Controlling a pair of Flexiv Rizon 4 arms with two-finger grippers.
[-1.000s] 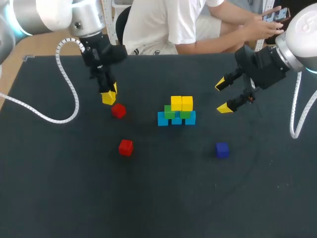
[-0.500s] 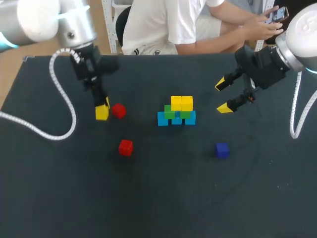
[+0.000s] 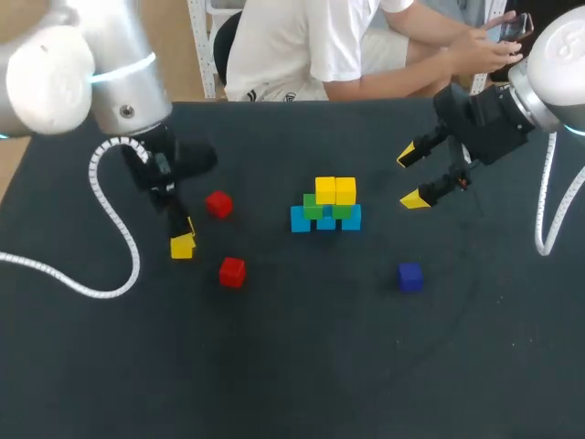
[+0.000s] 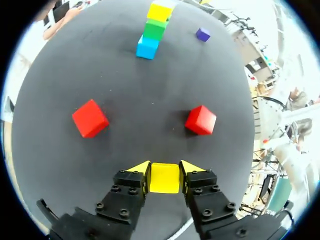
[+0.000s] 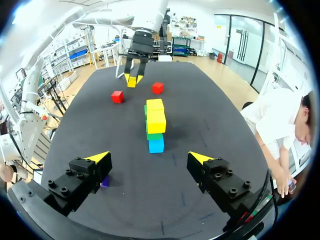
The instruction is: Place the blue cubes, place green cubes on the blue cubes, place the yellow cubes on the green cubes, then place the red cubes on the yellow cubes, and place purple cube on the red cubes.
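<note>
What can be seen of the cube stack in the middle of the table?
The stack stands upright on the dark table, near its middle: three blue cubes in a row at the base, two green cubes on them, two yellow cubes side by side on top. They look solid, matte and plain. Nothing but the table touches it.

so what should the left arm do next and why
Probably lower and release the yellow cube on bare table: the left gripper is shut on it, the stack's greens already carry two yellows, and the red cubes come next, needing a free gripper.
</note>
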